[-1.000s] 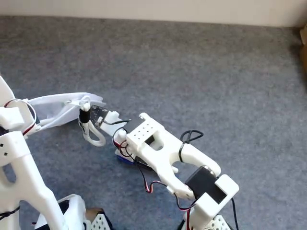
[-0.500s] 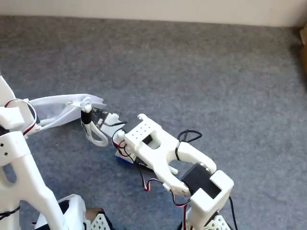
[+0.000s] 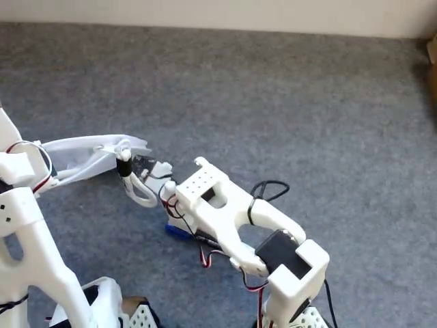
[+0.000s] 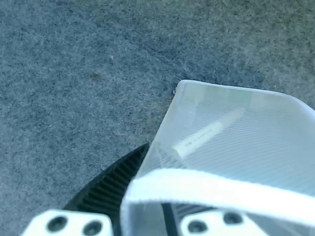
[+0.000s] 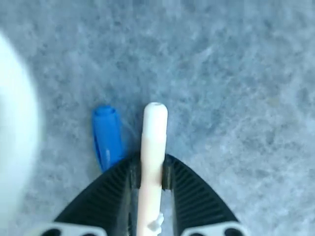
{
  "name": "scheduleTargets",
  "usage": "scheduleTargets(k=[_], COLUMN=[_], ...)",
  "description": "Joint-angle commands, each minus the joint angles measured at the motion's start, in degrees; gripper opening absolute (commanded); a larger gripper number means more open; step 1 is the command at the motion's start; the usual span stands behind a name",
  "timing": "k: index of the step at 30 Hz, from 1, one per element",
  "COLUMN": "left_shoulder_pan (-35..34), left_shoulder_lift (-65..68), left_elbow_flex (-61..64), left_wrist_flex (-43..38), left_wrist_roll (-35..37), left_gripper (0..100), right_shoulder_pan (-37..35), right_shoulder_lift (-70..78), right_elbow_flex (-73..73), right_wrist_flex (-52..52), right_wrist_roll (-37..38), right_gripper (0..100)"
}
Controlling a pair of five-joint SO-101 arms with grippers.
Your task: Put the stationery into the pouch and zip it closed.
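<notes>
From above, the white pouch (image 3: 89, 154) hangs from the left arm; a blue pen (image 3: 177, 231) lies on the grey carpet (image 3: 307, 102) under the right arm.

Left wrist: the left jaws pinch the pouch's edge, a pale pen (image 4: 206, 135) inside it.

Right wrist: the right jaws squeeze a white pen (image 5: 152, 147), the blue pen just beside.

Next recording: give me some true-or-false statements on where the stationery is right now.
1. The right gripper is shut on a white pen. True.
2. The blue item is inside the pouch. False: it lies on the carpet, beside the right gripper.
3. A second pen, also white, shows through the pouch's mesh. True.
4. The arms work over bare wood. False: the surface is grey carpet.
</notes>
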Motion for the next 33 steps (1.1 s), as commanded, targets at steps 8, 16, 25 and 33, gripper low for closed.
scheduleTargets(k=[8,16,25,33], left_shoulder_pan=[-0.7,-0.7,-0.7,-0.7], left_shoulder_lift=[1.9,1.9,1.9,1.9], left_elbow_flex=[2.5,2.5,2.4,2.4], left_wrist_flex=[-1.0,-1.0,-1.0,-1.0], left_wrist_roll=[0.5,0.4,0.6,0.6], left_gripper=[1,1,1,1], right_shoulder_pan=[1.2,1.2,0.9,0.8], right_shoulder_lift=[-0.6,-13.3,-31.5,-39.6], right_elbow_flex=[-7.4,-4.4,11.4,17.0], right_wrist_flex=[8.4,8.1,-2.2,-5.9], right_wrist_roll=[0.4,0.3,0.4,0.4], right_gripper=[0.5,0.5,0.5,0.5])
